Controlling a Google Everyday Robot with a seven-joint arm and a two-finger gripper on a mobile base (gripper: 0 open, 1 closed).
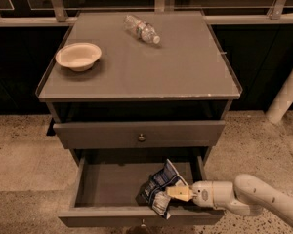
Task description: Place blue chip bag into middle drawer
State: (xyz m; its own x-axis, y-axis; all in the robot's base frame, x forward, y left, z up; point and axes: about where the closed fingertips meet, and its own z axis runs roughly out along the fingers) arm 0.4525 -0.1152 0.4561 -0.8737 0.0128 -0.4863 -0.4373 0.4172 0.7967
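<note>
The blue chip bag, crumpled dark-blue foil with white and silver patches, sits in the right part of the open middle drawer. The drawer is pulled out below the shut upper drawer front. My gripper reaches in from the right on a white arm. Its pale fingers are closed on the bag's right edge. The bag's lower end rests at the drawer's front wall.
On the cabinet top stand a cream bowl at the left and a clear plastic water bottle lying at the back. A white post stands at the right. The floor is speckled stone.
</note>
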